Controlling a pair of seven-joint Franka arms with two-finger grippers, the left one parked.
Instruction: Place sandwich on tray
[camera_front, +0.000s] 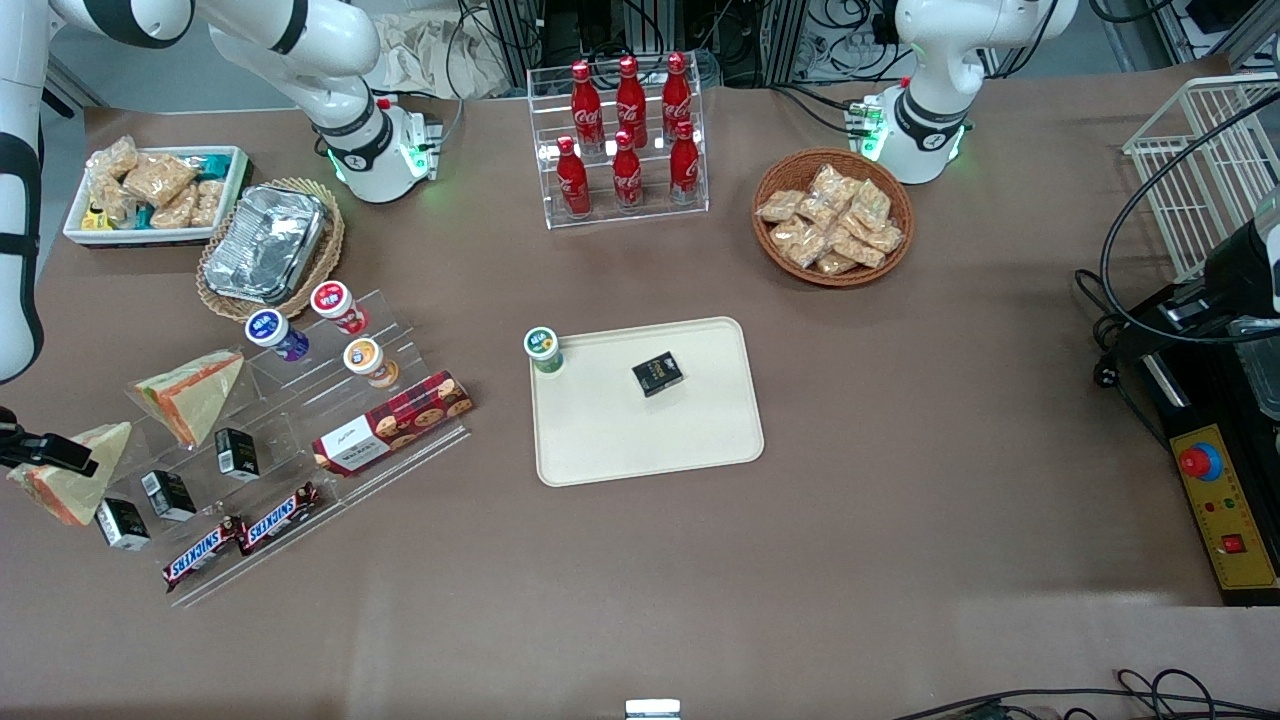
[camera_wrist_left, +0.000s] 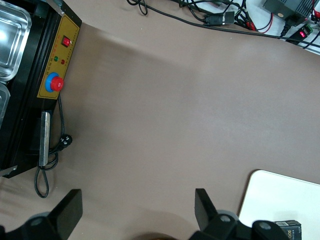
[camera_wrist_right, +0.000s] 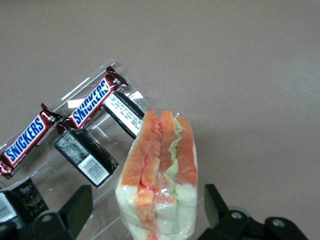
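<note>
The sandwich (camera_front: 68, 482), a wrapped wedge of pale bread with orange-red filling and some green (camera_wrist_right: 160, 175), leans on the clear stepped stand toward the working arm's end of the table. My gripper (camera_front: 48, 455) hangs over it, open. Its fingers (camera_wrist_right: 75, 207) stand either side of the wedge (camera_wrist_right: 146, 196) with a gap showing at each side. The cream tray (camera_front: 620, 440) lies flat at the table's middle, well apart from the gripper. A corner of the tray (camera_wrist_left: 285, 200) also shows in the left wrist view.
A second wedge (camera_front: 190, 392) sits on the stand, farther from the front camera. Snickers bars (camera_front: 240, 535), small black boxes (camera_front: 165, 493), a biscuit box (camera_front: 392, 422) and cups (camera_front: 335, 305) share the stand. A green-lidded cup (camera_front: 543, 348) and a black box (camera_front: 657, 373) are on the tray.
</note>
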